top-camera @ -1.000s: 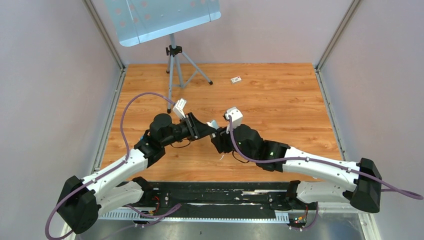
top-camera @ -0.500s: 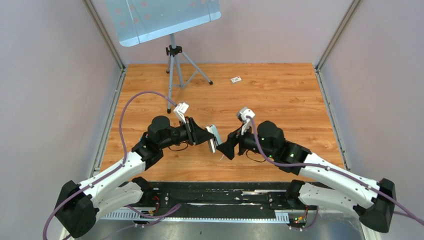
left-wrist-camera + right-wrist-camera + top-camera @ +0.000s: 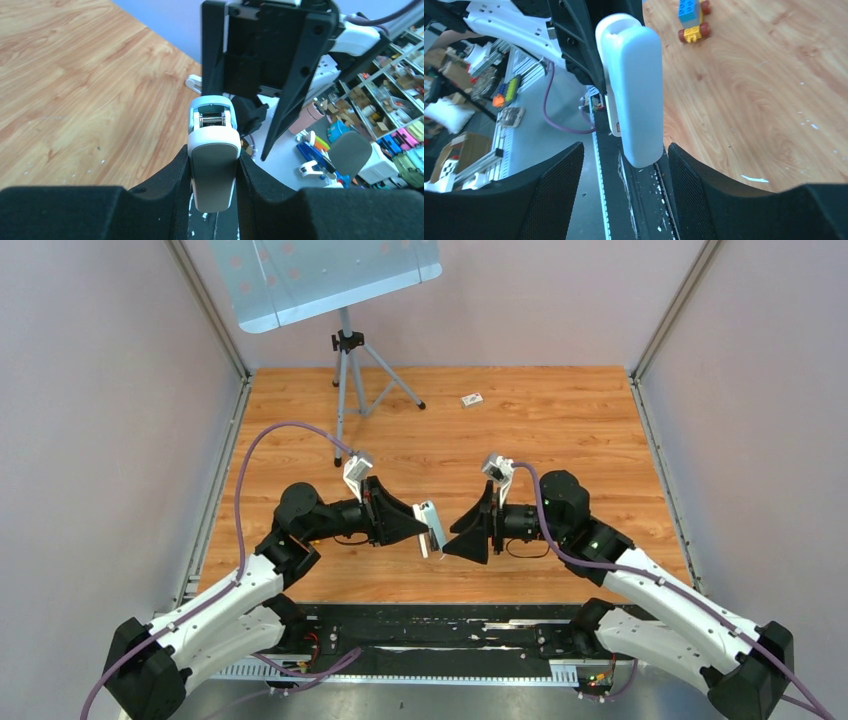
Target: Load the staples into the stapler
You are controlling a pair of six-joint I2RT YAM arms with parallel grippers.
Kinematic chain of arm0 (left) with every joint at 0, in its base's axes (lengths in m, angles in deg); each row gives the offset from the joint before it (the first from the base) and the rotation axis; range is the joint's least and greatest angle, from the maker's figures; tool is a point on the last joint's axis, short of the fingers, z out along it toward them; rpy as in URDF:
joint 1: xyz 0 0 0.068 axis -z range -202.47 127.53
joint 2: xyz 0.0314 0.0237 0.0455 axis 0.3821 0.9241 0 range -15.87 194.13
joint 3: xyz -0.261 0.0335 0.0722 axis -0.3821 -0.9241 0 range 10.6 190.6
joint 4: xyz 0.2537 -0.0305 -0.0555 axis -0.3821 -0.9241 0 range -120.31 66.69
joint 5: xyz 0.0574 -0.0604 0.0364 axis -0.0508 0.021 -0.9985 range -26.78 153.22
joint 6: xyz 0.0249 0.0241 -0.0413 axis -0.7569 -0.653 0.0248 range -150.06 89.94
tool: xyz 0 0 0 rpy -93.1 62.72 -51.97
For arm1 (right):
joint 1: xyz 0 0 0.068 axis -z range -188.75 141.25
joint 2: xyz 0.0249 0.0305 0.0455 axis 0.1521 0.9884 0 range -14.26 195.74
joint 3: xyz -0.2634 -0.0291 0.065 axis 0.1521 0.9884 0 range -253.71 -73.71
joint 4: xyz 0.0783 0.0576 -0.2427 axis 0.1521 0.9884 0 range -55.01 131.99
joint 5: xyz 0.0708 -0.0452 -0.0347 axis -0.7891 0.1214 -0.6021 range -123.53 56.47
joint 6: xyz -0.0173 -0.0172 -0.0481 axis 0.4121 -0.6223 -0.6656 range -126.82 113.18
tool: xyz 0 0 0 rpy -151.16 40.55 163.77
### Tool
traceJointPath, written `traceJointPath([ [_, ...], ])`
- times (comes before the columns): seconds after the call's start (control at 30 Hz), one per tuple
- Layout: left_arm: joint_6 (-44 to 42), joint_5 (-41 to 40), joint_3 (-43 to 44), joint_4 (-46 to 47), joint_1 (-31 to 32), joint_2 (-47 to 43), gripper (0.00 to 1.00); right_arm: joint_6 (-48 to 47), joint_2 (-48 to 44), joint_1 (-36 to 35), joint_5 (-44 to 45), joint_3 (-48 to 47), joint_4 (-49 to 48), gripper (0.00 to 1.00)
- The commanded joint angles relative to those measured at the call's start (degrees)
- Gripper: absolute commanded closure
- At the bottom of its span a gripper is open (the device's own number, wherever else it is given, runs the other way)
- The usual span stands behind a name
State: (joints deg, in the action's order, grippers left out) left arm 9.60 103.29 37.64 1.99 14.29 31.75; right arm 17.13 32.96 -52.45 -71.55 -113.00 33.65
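Stapler (image 3: 214,170): smooth white plastic, rounded light-blue top cap, chrome inner at the front. Clamped in left end effector (image 3: 418,528), held above wood-grain worktop (image 3: 560,440). Right end effector (image 3: 460,543): released, mesh-textured black fingers (image 3: 556,185) straddle stapler's end w/ gaps both sides. Vs 1 s ago: right arm swung out rightwards, now faces left.
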Motion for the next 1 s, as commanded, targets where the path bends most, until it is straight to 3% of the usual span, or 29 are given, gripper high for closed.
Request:
traceJointPath([
  [0.0,1.45,4.89,-0.84,9.56,0.33,0.28,1.0,3.97,2.46,0.63,-8.46,2.34,-8.09,0.34],
  [0.13,3.93,5.56,-2.3,15.15,0.33,0.23,1.0,4.6,5.37,0.63,-10.77,2.54,-10.22,0.39],
  [0.3,2.34,4.9,-1.84,12.98,0.3,0.53,1.0,6.47,5.76,0.61,-11.38,3.45,-13.76,0.51],
  [0.5,2.27,4.12,-1.17,12.54,0.32,0.8,1.0,7.02,5.8,0.61,-11.73,2.99,-13.76,0.78],
  [0.63,1.71,2.78,-0.74,11.52,0.26,0.87,0.98,9.4,6.21,0.54,-12.9,3.64,-16.8,0.89],
  [0.67,1.09,1.7,-0.38,9.12,0.33,0.79,0.9,9.67,6.09,0.54,-12.8,3.57,-16.79,0.9],
  [0.77,-1.91,-1.29,1.63,1.07,0.28,0.33,0.43,8.52,4.59,0.59,-6.64,2.29,-11.09,0.93],
  [0.8,-3.25,-1.98,2.34,-1.92,0.25,-0.04,0.35,8.03,3.9,0.6,-3.49,1.76,-8.91,0.93],
  [0.9,-8.18,-6.33,4.42,-12.09,0.26,-1.38,0.24,7.74,2.1,0.61,4.39,0.01,-4.35,0.93],
  [0.97,-9.66,-8.69,5.13,-16.71,0.3,-1.93,0.23,8.78,1.92,0.58,8.19,-1.0,-3.03,0.93],
])
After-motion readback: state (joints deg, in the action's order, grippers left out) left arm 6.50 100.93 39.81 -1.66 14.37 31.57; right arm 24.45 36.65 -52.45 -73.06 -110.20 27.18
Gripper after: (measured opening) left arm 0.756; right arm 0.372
